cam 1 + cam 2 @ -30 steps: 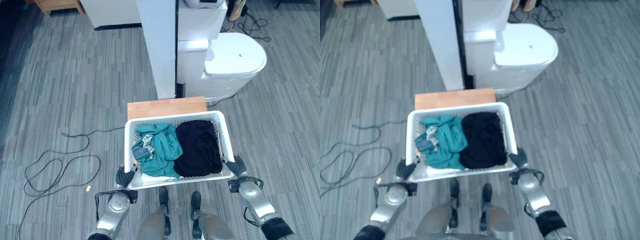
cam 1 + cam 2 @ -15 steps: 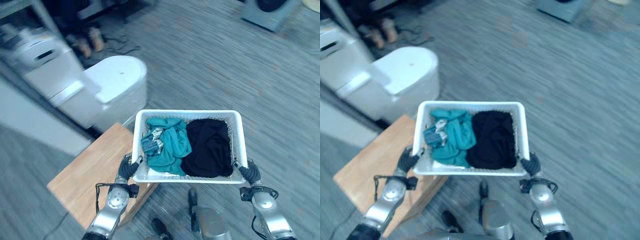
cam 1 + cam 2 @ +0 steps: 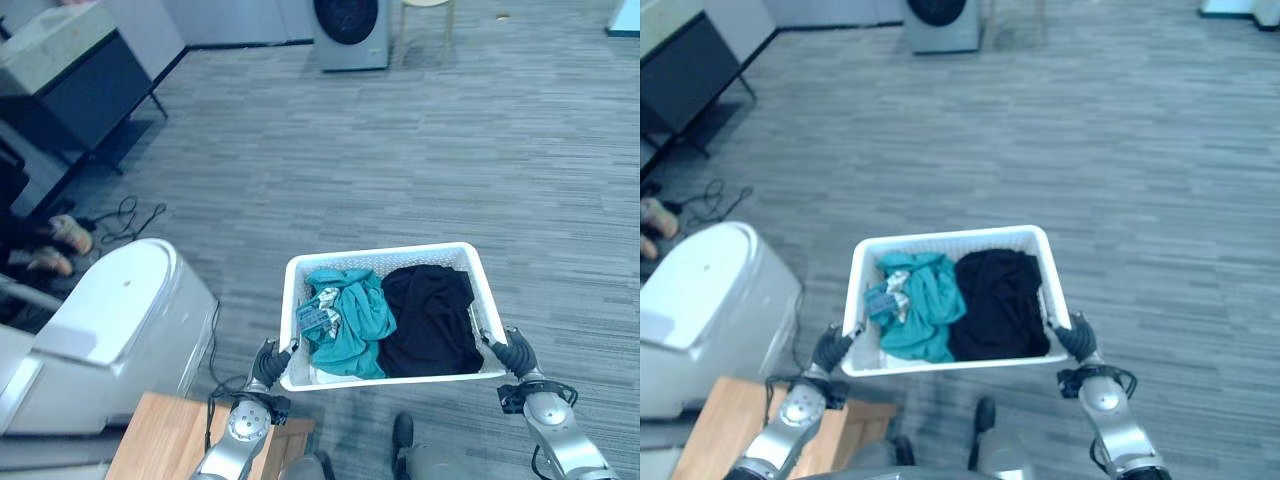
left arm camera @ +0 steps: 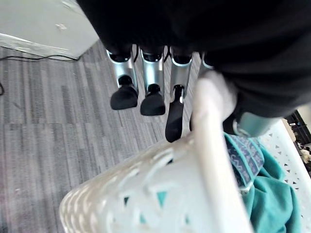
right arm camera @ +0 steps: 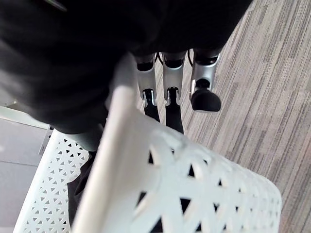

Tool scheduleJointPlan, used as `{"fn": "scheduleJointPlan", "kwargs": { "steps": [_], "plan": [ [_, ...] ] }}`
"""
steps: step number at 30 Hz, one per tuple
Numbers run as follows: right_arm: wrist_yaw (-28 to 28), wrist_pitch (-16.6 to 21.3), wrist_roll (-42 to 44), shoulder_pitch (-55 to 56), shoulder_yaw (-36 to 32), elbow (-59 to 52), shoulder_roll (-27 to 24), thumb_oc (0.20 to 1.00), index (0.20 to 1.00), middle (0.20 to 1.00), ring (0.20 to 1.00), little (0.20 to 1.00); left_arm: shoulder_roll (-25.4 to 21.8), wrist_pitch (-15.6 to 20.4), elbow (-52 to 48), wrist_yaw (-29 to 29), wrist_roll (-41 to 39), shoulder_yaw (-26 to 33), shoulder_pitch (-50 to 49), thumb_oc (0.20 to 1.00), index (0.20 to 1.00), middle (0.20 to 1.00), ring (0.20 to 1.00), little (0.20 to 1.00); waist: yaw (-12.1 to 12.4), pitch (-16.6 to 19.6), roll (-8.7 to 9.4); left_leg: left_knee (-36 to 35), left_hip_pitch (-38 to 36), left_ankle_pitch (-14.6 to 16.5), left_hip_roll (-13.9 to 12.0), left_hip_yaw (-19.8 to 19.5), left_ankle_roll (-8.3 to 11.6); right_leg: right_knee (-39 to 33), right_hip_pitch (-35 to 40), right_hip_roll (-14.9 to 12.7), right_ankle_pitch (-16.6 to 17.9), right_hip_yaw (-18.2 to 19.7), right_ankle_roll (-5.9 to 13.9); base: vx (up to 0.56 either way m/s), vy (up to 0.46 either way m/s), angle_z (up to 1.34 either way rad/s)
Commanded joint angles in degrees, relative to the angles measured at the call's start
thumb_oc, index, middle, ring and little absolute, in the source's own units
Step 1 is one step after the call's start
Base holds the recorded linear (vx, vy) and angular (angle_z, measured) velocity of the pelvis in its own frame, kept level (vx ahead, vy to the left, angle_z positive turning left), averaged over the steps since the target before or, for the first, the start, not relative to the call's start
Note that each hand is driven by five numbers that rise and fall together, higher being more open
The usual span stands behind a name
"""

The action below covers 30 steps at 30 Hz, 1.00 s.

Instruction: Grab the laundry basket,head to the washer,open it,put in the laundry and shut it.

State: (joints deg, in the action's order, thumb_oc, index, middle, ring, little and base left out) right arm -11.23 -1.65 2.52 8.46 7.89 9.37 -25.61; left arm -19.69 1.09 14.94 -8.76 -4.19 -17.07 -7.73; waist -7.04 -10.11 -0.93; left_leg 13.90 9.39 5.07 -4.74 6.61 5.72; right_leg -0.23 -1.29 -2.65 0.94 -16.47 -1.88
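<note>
A white plastic laundry basket (image 3: pixel 386 262) with a lattice of small triangular holes is held up off the floor in front of the robot, level, one hand at each short end. The left hand (image 3: pixel 268 362) grips the basket's left near corner, and the left wrist view shows its fingers (image 4: pixel 125 90) hooked under the rim beside the perforated wall while the thumb sits over the top edge, so the hand is clamped on the basket. The right hand (image 3: pixel 514 353) holds the right near corner the same way; its fingers (image 5: pixel 168 83) curl down the outside of the wall under the rim. Inside the basket a crumpled teal garment (image 3: pixel 349 316) with a patterned patch lies in the left half, and a black garment (image 3: pixel 430 318) fills the right half, the two touching in the middle. Below is grey striped carpet (image 3: pixel 420 150). Far ahead, against the back wall, stands a grey washer (image 3: pixel 349 32) with a dark round door, well apart from the basket. To the robot's left sits a white rounded appliance (image 3: pixel 105 330), with a wooden bench (image 3: pixel 170 440) just beside it and a dark cabinet (image 3: pixel 75 90) farther off.
</note>
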Motion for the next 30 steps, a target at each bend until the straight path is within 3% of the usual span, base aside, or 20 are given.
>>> {"fn": "scheduleJointPlan", "kwargs": {
  "steps": [1, 4, 6, 9, 13, 14, 15, 16, 18, 20, 21, 23, 28, 30],
  "plan": [
    [2.0, 7.8, 5.0, -5.6, 0.5, -4.7, 2.6, 0.200, 0.200, 0.200, 0.200, 0.200, -0.6, 5.4, -4.7, 0.1, -3.5, 2.5, 0.8, 0.200, 0.200, 0.200, 0.200, 0.200, 2.7, -0.3, 1.92, -1.4, -0.4, -0.4, 5.5, 0.2, -3.08, -0.9, 2.2, 0.0, -5.9, 7.1, 6.22, 0.17, 0.003, -0.59],
    [1.2, 8.1, 5.1, -5.8, 0.8, -4.4, 2.9, 0.200, 0.200, 0.200, 0.200, 0.200, -0.5, 5.1, -4.7, 0.1, -3.2, 2.8, 0.8, 0.200, 0.200, 0.200, 0.200, 0.200, 4.2, -1.5, 1.16, -4.1, 3.1, -5.0, 5.9, 0.6, -2.49, -0.4, 4.3, 1.8, -7.3, 9.6, 5.39, 0.19, 0.022, -0.55],
    [1.3, 8.3, 4.5, -6.0, 1.3, -4.5, 3.2, 0.200, 0.200, 0.200, 0.200, 0.200, -0.2, 5.2, -4.5, 0.1, -2.8, 3.1, 0.4, 0.200, 0.200, 0.200, 0.200, 0.200, 4.8, -1.2, 0.47, -7.2, 0.8, -4.3, 6.2, 0.2, -3.15, -0.1, 5.4, 3.1, -8.6, 11.2, 5.36, 0.26, 0.097, -0.44],
    [1.5, 8.1, 4.0, -6.1, 1.9, -4.1, 3.9, 0.200, 0.200, 0.200, 0.200, 0.200, -0.4, 5.1, -4.2, 0.0, -2.4, 3.2, -0.5, 0.200, 0.200, 0.200, 0.200, 0.200, 5.6, 0.1, 0.94, -7.6, -1.4, -3.9, 7.1, -0.1, -4.52, 1.0, 7.2, 2.9, -10.2, 12.9, 5.59, 0.35, 0.127, -0.81],
    [2.1, 8.1, 3.7, -6.6, 2.5, -4.2, 5.0, 0.200, 0.200, 0.200, 0.200, 0.200, -1.3, 4.9, -4.1, -0.2, -2.6, 3.4, -0.5, 0.200, 0.200, 0.200, 0.200, 0.200, 6.3, 0.9, 1.74, -8.4, -4.0, -2.3, 6.9, 2.1, -6.09, 8.8, 5.8, 2.9, -11.7, 12.9, 7.26, 0.23, 0.081, -0.41],
    [2.6, 8.0, 3.3, -7.3, 2.9, -4.4, 5.5, 0.200, 0.200, 0.200, 0.200, 0.200, -2.1, 5.0, -4.2, -0.7, -2.8, 3.8, -0.2, 0.200, 0.200, 0.200, 0.200, 0.200, 6.3, 0.5, 1.61, -8.7, -5.9, -1.0, 6.3, 3.4, -6.80, 15.3, 1.7, 1.7, -9.9, 10.2, 10.13, 0.11, 0.046, -0.19],
    [2.6, 7.9, 3.3, -7.3, 2.9, -4.4, 5.5, 0.200, 0.200, 0.200, 0.200, 0.200, -2.1, 5.0, -4.2, -0.7, -2.8, 3.8, -0.2, 0.200, 0.200, 0.200, 0.200, 0.200, 6.3, 0.5, 1.69, -8.7, -5.8, -1.0, 6.4, 3.5, -6.84, 15.8, 1.4, 1.6, -10.2, 10.3, 10.18, 0.24, 0.090, -0.40],
    [3.0, 7.6, 2.6, -7.8, 3.4, -4.4, 6.0, 0.200, 0.200, 0.200, 0.200, 0.200, -2.2, 5.0, -4.3, -1.1, -2.8, 3.9, -0.1, 0.200, 0.200, 0.200, 0.200, 0.200, 6.3, 0.5, 1.40, -9.9, -8.2, 0.0, 6.4, 5.2, -7.12, 16.0, -1.4, -0.7, -9.3, 6.6, 10.76, 0.19, 0.054, -0.43],
    [3.1, 7.4, 2.5, -7.7, 3.3, -4.5, 6.0, 0.200, 0.200, 0.200, 0.200, 0.200, -2.3, 5.0, -4.4, -1.0, -2.8, 4.1, -0.2, 0.200, 0.200, 0.200, 0.200, 0.200, 6.2, 0.5, 1.29, -10.5, -8.9, 0.3, 6.4, 5.5, -7.13, 14.3, -1.6, -1.3, -9.2, 5.4, 10.41, 0.16, 0.029, -0.34],
    [2.8, 7.4, 3.0, -8.2, 2.9, -4.3, 5.9, 0.200, 0.200, 0.200, 0.200, 0.200, -2.1, 5.0, -4.4, -1.0, -3.5, 4.7, -0.1, 0.200, 0.200, 0.200, 0.200, 0.200, 5.8, 0.7, 0.53, -12.4, -10.8, 1.2, 6.1, 6.4, -6.97, 9.3, -5.6, -2.7, -5.9, 2.1, 9.97, 0.20, -0.036, -0.17],
    [2.8, 7.4, 3.0, -8.2, 2.9, -4.3, 5.9, 0.200, 0.200, 0.200, 0.200, 0.200, -2.1, 5.0, -4.4, -1.0, -3.5, 4.7, -0.1, 0.200, 0.200, 0.200, 0.200, 0.200, 5.8, 0.7, 0.51, -12.4, -10.8, 1.2, 6.1, 6.4, -6.97, 9.2, -5.6, -2.7, -5.9, 2.1, 9.97, 0.23, -0.064, -0.32],
    [2.5, 7.3, 3.1, -8.6, 2.5, -4.6, 6.1, 0.200, 0.200, 0.200, 0.200, 0.200, -2.2, 5.0, -4.3, -1.5, -3.8, 5.7, 0.5, 0.200, 0.200, 0.200, 0.200, 0.200, 5.3, -0.1, -0.08, -12.8, -14.1, 3.7, 5.2, 6.0, -6.31, 4.6, -9.5, -5.1, -4.1, -0.3, 11.28, 0.38, -0.093, -0.24],
    [2.7, 7.1, 2.1, -8.9, 2.2, -5.1, 6.3, 0.200, 0.200, 0.200, 0.200, 0.200, -1.2, 5.6, -3.5, -2.1, -3.7, 6.5, 1.1, 0.200, 0.200, 0.200, 0.200, 0.200, 4.3, -1.1, -0.69, -12.9, -18.6, 6.9, 4.9, 5.1, -5.84, -0.5, -12.6, -7.7, -0.4, 0.1, 12.88, 0.38, -0.109, 0.01],
    [3.1, 7.2, 2.1, -7.8, 1.5, -5.5, 6.0, 0.200, 0.200, 0.200, 0.200, 0.200, -0.7, 5.7, -2.8, -2.0, -3.8, 5.9, 1.4, 0.200, 0.200, 0.200, 0.200, 0.200, 3.0, -0.5, 0.48, -12.3, -22.1, 9.5, 6.1, 3.5, -5.62, 1.1, -13.8, -9.4, 2.7, 2.8, 12.96, 0.54, -0.204, 0.17]
  ]
}}
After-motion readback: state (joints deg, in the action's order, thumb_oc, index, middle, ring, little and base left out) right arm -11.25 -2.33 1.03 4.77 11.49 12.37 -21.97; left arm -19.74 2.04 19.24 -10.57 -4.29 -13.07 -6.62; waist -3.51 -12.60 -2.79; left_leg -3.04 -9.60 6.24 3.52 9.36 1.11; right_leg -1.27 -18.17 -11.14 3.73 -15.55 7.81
